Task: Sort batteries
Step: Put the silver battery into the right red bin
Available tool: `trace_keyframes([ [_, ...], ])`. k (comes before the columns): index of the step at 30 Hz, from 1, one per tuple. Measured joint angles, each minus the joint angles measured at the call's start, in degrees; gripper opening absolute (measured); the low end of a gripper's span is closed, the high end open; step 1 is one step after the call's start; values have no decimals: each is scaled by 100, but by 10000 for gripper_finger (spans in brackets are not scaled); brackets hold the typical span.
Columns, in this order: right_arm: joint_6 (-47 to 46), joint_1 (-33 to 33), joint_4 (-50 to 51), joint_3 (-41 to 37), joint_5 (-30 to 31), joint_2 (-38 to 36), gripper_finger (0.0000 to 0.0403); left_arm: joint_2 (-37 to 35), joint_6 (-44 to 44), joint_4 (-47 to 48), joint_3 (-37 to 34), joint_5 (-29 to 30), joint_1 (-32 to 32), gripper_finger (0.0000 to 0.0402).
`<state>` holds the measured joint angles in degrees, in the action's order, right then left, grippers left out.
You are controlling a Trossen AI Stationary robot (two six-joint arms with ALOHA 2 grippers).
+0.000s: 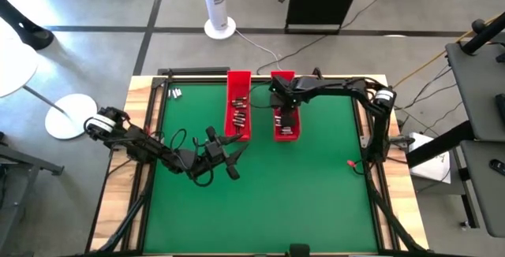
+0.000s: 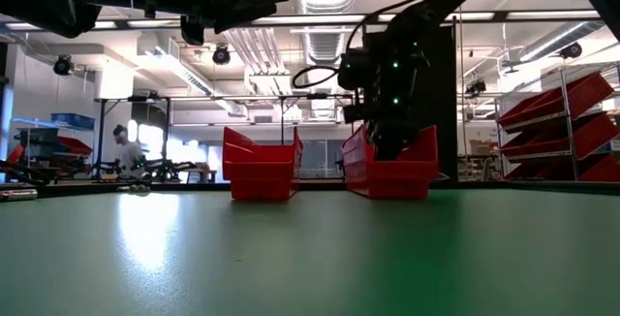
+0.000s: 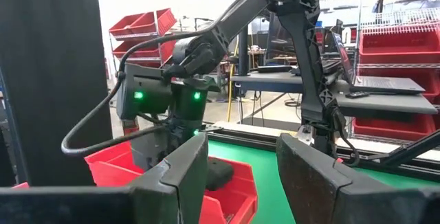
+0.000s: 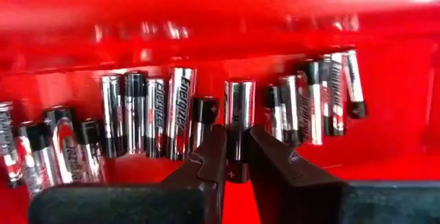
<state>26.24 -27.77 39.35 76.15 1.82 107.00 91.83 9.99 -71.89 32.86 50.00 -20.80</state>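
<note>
Green tabletop (image 1: 260, 210), wood-edged, carrying two long red rectangular plastic trays set side by side at its far edge.

Left red tray (image 1: 238, 103): several small silvery-grey and dark cylindrical batteries (image 1: 237, 117) lying loose on its floor.

Right red tray (image 1: 286, 127): a row of batteries (image 4: 180, 114) lying side by side against its inner wall, some with printed brand lettering.

Right gripper (image 4: 234, 157): lowered into the right red tray, dark fingers pinching one silver-and-black battery (image 4: 238, 114) near its lower end; this battery stands in line with the row along the wall. In the low view the gripper (image 2: 389, 137) hangs inside the same tray.

Left gripper (image 1: 227, 156): over the green surface near the left red tray's near end, fingers (image 3: 182, 176) spread apart, nothing between them, pointing towards the right arm.

Loose batteries (image 1: 173, 93): a small cluster at the far left corner of the tabletop.

Small red item (image 1: 349, 163): near the right edge of the tabletop, too small to identify.
</note>
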Motion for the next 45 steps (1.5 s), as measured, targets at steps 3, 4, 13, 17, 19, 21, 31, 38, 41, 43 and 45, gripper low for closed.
trace_keyframes([
  [3, 72, -21, -109, -78, -16, 2, 40, 0, -1, 12, 0, 0, 0, 154],
  [4, 87, -25, -180, -80, -13, 2, 39, 0, -1, 10, 0, 0, 0, 154],
  [13, 322, -37, -273, -95, 7, 2, 33, 0, -1, 12, 0, 0, 0, 154],
  [17, 559, -37, -275, -125, -44, 2, 33, 1, -1, 11, 0, -1, 0, 154],
  [19, 592, -37, -275, -141, -50, 2, 33, 1, -1, 10, 0, 0, 0, 154],
  [21, 618, -37, -282, -141, -123, 2, 33, 0, -1, 10, 0, 0, 0, 154],
  [31, 556, -39, -487, -144, -183, 2, 42, 2, 1, 8, 11, -1, 0, 154],
  [38, -208, -39, -569, -72, -183, 0, 92, 0, 1, -4, 11, -2, 0, 154],
  [41, -417, -39, -505, -4, -182, 0, 112, 0, -1, -9, 11, -2, -2, 154],
  [43, -442, -39, -330, 88, -184, -1, 125, -1, 0, -10, 11, -2, -14, 154],
  [45, -357, 2, 27, 224, -186, -14, 137, -2, 1, -10, 11, -2, -26, 154],
])
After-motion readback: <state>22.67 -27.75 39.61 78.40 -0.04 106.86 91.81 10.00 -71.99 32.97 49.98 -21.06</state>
